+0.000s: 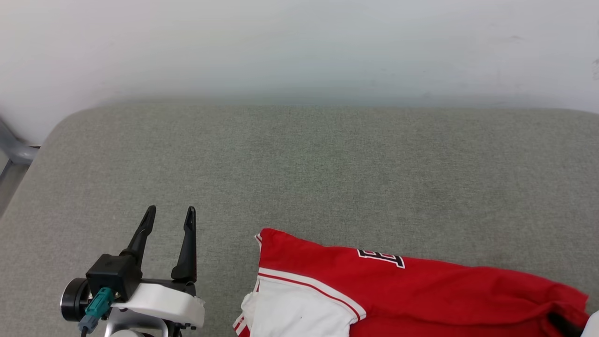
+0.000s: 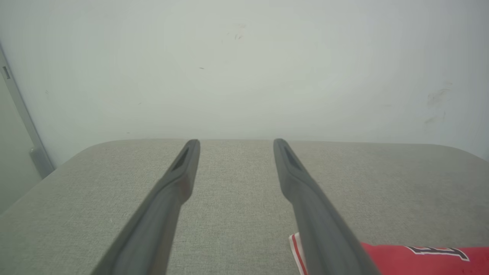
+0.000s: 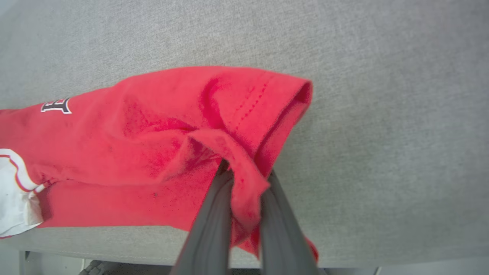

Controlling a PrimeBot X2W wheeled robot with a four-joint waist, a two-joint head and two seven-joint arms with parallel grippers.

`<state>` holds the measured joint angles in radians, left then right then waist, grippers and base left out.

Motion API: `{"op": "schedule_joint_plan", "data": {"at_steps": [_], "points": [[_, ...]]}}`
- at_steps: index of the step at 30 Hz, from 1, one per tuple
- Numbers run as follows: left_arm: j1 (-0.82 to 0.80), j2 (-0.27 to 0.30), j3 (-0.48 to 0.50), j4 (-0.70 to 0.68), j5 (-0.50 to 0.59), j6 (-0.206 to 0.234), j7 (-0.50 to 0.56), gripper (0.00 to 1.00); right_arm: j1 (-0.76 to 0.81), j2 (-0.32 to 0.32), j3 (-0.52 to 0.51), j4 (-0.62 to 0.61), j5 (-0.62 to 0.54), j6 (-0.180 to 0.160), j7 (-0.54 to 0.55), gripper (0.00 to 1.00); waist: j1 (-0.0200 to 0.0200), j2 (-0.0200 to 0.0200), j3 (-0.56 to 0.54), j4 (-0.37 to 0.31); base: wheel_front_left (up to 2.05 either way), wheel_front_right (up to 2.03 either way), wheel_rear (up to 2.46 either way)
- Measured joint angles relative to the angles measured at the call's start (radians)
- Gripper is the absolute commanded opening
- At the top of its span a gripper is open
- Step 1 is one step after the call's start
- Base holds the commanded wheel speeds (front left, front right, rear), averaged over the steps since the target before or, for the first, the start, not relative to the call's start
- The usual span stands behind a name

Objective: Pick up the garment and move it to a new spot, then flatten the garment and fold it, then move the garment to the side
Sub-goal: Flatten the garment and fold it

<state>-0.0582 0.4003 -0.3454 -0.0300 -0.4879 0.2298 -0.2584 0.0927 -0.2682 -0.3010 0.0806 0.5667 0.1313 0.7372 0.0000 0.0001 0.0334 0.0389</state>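
Note:
The garment (image 1: 421,290), a bright red shirt with a white sleeve and block lettering, lies folded along the near edge of the grey surface, toward the right. Its red body (image 3: 153,126) and hem fill much of the right wrist view, and a corner of it (image 2: 412,258) peeks past a finger in the left wrist view. My right gripper (image 3: 244,179) is shut on a bunched fold of red cloth at the garment's right end. Left of the garment, my left gripper (image 1: 169,215) hovers open with nothing between its fingers.
The grey padded table (image 1: 299,168) stretches wide behind the garment, up to a pale wall (image 1: 299,47). Its rounded left corner meets a grey metal frame (image 1: 14,150). The table's near edge (image 3: 114,248) runs just below the cloth.

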Motion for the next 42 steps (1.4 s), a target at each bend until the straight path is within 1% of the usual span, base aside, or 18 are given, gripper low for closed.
{"op": "schedule_joint_plan", "data": {"at_steps": [3, 5, 9, 14, 16, 18, 21, 25, 32, 37, 42], "points": [[0.000, 0.001, -0.001, 0.000, 0.000, 0.004, 0.000, 1.00, -0.001, 0.068, -0.040, -0.001, 0.103, 0.000, 0.072, 0.00, 0.0000, 0.0000, -0.008, -0.004, 0.00, 0.00, 0.00], [0.002, 0.001, -0.002, -0.001, 0.000, 0.005, 0.000, 1.00, -0.002, 0.109, -0.041, -0.016, 0.183, 0.000, 0.121, 0.00, 0.0000, 0.0000, -0.012, -0.002, 0.00, 0.00, 0.00], [0.003, 0.002, -0.003, -0.004, 0.000, 0.008, 0.001, 1.00, -0.017, 0.185, -0.022, -0.059, 0.391, 0.000, 0.205, 0.00, 0.0000, 0.0000, -0.011, 0.007, 0.00, 0.00, 0.00], [0.001, 0.000, -0.009, -0.005, -0.003, 0.005, 0.005, 1.00, -0.033, 0.212, 0.032, -0.066, 0.625, 0.000, 0.269, 0.00, 0.0000, 0.0000, -0.006, 0.029, 0.00, 0.00, 0.00], [-0.005, -0.001, -0.012, -0.003, -0.005, 0.002, 0.005, 1.00, -0.036, 0.213, 0.069, -0.060, 0.703, 0.000, 0.267, 0.00, 0.0000, 0.0000, -0.004, 0.041, 0.00, 0.00, 0.00], [-0.013, -0.002, -0.014, -0.002, -0.005, -0.001, 0.005, 1.00, -0.049, 0.214, 0.116, -0.047, 0.772, 0.000, 0.228, 0.00, 0.0000, 0.0000, 0.001, 0.055, 0.00, 0.00, 0.00], [-0.025, -0.007, -0.020, 0.005, -0.006, -0.008, 0.005, 1.00, -0.066, 0.214, 0.203, -0.035, 0.815, 0.000, 0.176, 0.00, 0.0000, 0.0000, 0.010, 0.078, 0.00, 0.00, 0.00], [-0.051, -0.021, -0.020, 0.016, -0.006, -0.018, 0.003, 1.00, -0.086, 0.216, 0.312, -0.005, 0.830, 0.000, 0.113, 0.00, 0.0000, 0.0000, 0.031, 0.110, 0.00, 0.00, 0.00], [-0.076, -0.056, -0.016, 0.035, -0.006, -0.037, -0.001, 1.00, -0.158, 0.217, 0.468, 0.049, 0.872, 0.000, -0.026, 0.00, 0.0000, 0.0000, 0.085, 0.161, 0.00, 0.00, 0.00], [-0.102, -0.081, -0.007, 0.053, 0.003, -0.056, -0.002, 1.00, -0.187, 0.217, 0.543, 0.107, 0.869, 0.000, -0.099, 0.00, 0.0001, 0.0000, 0.126, 0.188, 0.00, 0.00, 0.00], [-0.115, -0.107, 0.012, 0.061, 0.021, -0.080, -0.003, 1.00, -0.212, 0.217, 0.584, 0.154, 0.859, -0.001, -0.123, 0.00, 0.0001, 0.0000, 0.159, 0.202, 0.00, 0.00, 0.00]]}}
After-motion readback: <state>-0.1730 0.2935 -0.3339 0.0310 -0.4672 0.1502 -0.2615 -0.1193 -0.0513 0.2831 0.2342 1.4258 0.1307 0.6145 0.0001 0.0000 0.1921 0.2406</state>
